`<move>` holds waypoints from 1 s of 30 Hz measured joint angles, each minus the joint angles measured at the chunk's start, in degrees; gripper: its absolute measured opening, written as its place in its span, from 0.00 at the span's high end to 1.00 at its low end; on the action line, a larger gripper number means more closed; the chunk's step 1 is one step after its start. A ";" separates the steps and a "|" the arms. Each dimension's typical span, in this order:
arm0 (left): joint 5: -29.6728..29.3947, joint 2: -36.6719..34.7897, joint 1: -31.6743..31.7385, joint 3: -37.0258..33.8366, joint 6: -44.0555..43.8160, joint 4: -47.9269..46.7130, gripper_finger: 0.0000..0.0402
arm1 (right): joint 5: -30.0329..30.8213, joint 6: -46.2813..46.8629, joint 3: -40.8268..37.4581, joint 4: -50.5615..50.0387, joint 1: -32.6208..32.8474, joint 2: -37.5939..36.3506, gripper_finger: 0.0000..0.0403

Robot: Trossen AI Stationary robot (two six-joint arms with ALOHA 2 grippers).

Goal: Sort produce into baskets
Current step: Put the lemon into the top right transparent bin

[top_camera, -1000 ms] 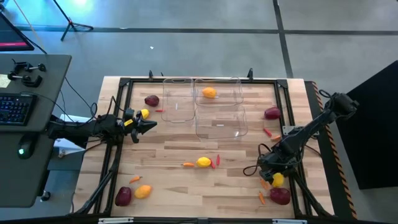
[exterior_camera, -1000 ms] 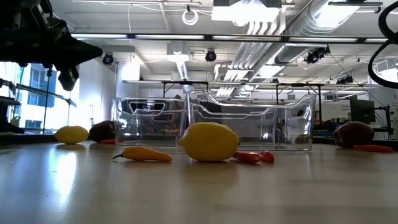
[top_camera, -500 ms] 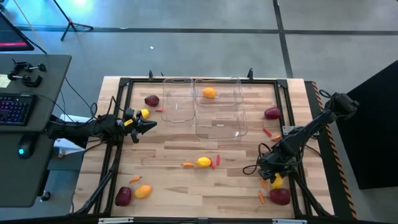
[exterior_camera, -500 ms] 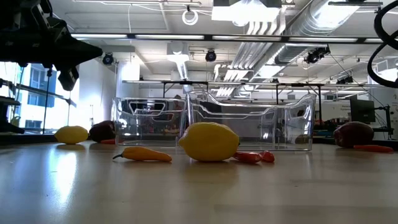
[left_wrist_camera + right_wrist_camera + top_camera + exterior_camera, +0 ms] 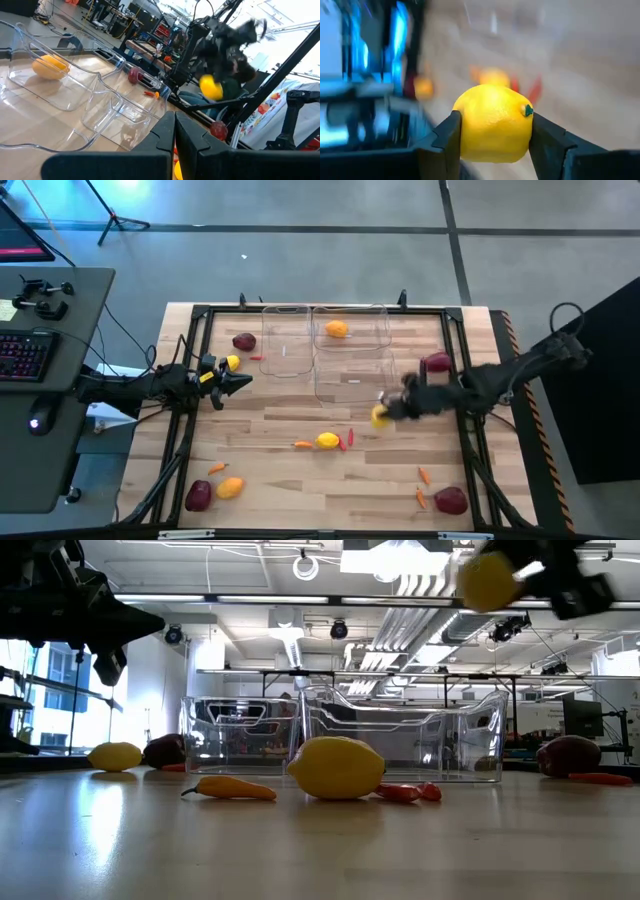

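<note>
**Right hand holds a lemon up beside the front bin**

We find the right hand [image 5: 385, 412] raised off the tabletop [image 5: 290, 480], its two fingers pinching a yellow lemon [image 5: 492, 122] between them. In the low view the lemon sits high above the bins.

Just behind this hand is the front bin [image 5: 355, 377], clear plastic; we see no produce inside it. Farther back stand two more clear bins side by side. The back right bin [image 5: 352, 327] holds one orange fruit [image 5: 337, 329]. The back left bin [image 5: 286, 340] shows nothing in it.

On the tabletop just ahead of the hand lies a second lemon [image 5: 327, 441], with a red pepper [image 5: 350, 437] touching or nearly touching it and an orange pepper [image 5: 302, 445] just beside it on the other side. Behind the right arm a dark red round [image 5: 437, 362] rests near the tabletop edge.

The left hand [image 5: 236, 383] waits at the left side, fingers pressed together. Just behind it sit a small yellow fruit [image 5: 232, 363] and another dark red round [image 5: 244, 341].
</note>
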 joint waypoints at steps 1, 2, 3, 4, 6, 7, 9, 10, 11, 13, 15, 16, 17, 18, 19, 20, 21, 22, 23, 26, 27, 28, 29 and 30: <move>0.01 0.00 -0.01 -0.01 -0.04 0.00 1.00 | 0.95 -3.62 1.28 -0.10 -2.77 0.66 0.59; 0.01 -0.01 0.01 0.00 -0.09 0.00 1.00 | 1.13 -7.37 2.31 -0.08 -5.75 1.54 0.59; 0.01 -0.01 0.00 0.00 -0.04 0.00 1.00 | 0.97 -10.85 3.25 -0.07 -9.16 2.62 0.59; 0.01 0.00 -0.01 0.00 0.00 0.00 1.00 | 0.39 -14.34 4.16 -0.08 -12.49 3.98 0.59; 0.01 0.00 -0.01 0.00 -0.09 0.00 1.00 | -1.65 -21.77 5.91 0.10 -19.58 7.08 0.59; 0.01 0.00 -0.01 0.00 -0.06 0.00 1.00 | -2.30 -25.36 6.90 0.16 -23.05 8.84 0.59; 0.01 0.00 0.00 0.00 -0.01 0.00 1.00 | -1.87 -31.11 8.92 0.39 -29.47 12.14 0.59; 0.01 -0.01 0.01 -0.01 -0.08 0.00 1.00 | -0.66 -33.01 9.83 1.19 -32.16 13.69 0.59; 0.01 -0.02 0.01 0.00 -0.06 0.00 1.00 | 0.75 -34.31 10.72 2.46 -34.56 15.16 0.59; -0.01 -0.01 0.01 0.00 -0.02 0.01 1.00 | 2.51 -36.26 12.17 4.69 -38.36 17.63 0.59; 0.00 0.00 0.00 0.00 -0.09 0.00 1.00 | 1.50 -39.41 13.00 7.46 -40.97 19.68 0.59; 0.01 -0.02 0.01 0.00 -0.03 0.00 1.00 | 0.46 -41.43 13.10 9.77 -42.02 20.70 0.59; 0.01 -0.02 0.01 0.00 0.00 0.02 1.00 | -1.17 -42.99 13.12 12.01 -43.08 21.70 0.59; 0.01 -0.02 -0.01 -0.01 -0.05 0.00 1.00 | -3.53 -43.47 13.12 13.55 -44.23 22.57 0.59; 0.00 0.00 -0.01 -0.01 -0.09 0.00 1.00 | -6.24 -43.19 13.12 14.49 -45.31 23.48 0.59; 0.01 0.00 0.00 0.00 -0.04 0.00 1.00 | -8.61 -42.96 13.12 14.87 -46.15 24.35 0.58; 0.01 0.00 0.01 0.00 0.00 0.01 1.00 | -10.21 -43.08 13.12 14.81 -46.80 25.24 0.57; 0.01 -0.01 0.01 0.00 -0.02 0.01 1.00 | -11.01 -43.64 13.05 14.44 -47.25 26.11 0.55; 0.01 -0.02 0.00 0.00 -0.09 0.01 1.00 | -11.17 -44.03 13.03 13.87 -47.54 26.71 0.52; 0.01 -0.02 0.01 0.00 -0.02 0.02 1.00 | -11.70 -44.70 12.98 13.32 -48.34 27.62 0.39; 0.00 0.00 0.01 0.00 -0.08 0.01 1.00 | -11.80 -44.73 12.98 13.36 -48.62 27.62 0.34; 0.01 -0.02 0.01 0.00 -0.06 0.01 1.00 | -11.84 -44.70 12.99 13.56 -48.96 27.50 0.29; 0.01 -0.02 -0.01 -0.01 0.00 0.02 1.00 | -12.85 -44.58 13.21 13.45 -49.39 27.23 0.24; 0.00 -0.01 0.01 -0.01 -0.01 0.02 1.00 | -14.36 -44.56 13.59 13.25 -49.91 26.92 0.19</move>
